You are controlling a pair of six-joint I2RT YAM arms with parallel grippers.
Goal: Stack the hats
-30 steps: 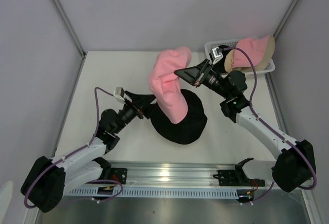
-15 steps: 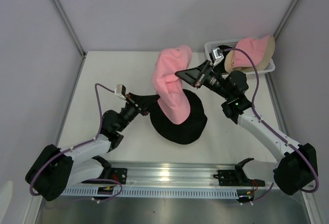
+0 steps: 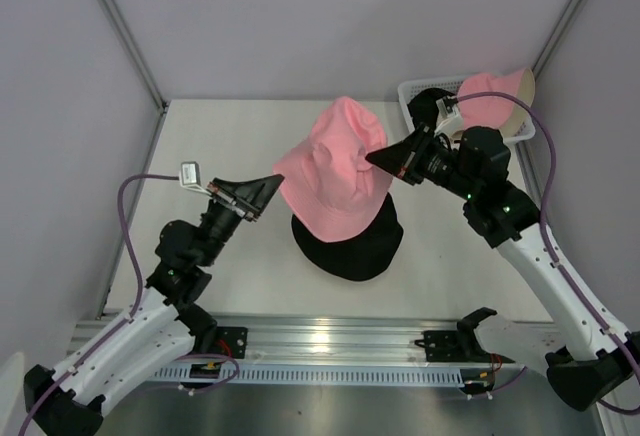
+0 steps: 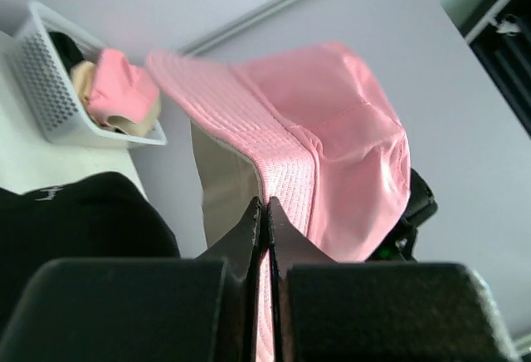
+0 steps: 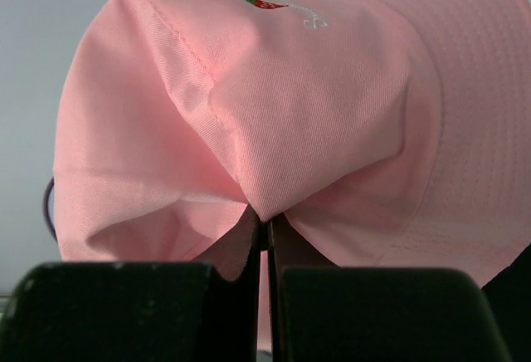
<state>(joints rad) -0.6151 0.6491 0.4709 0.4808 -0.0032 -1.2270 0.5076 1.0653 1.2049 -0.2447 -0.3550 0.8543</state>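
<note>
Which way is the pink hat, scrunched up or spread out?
The pink hat is spread out: the left gripper and right gripper pinch opposite sides, holding it open above the black hat.

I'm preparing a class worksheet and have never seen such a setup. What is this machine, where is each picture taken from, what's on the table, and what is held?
Two robot arms are bolted at the near edge of a white table. The wide picture looks down from above and behind them; the other two come from a camera on each wrist, showing that arm's own fingers. The left gripper and right gripper each pinch one side of a pink hat, holding it spread in the air over a black hat lying on the table. In the far right corner, a white mesh basket holds a beige-and-pink hat.
</note>
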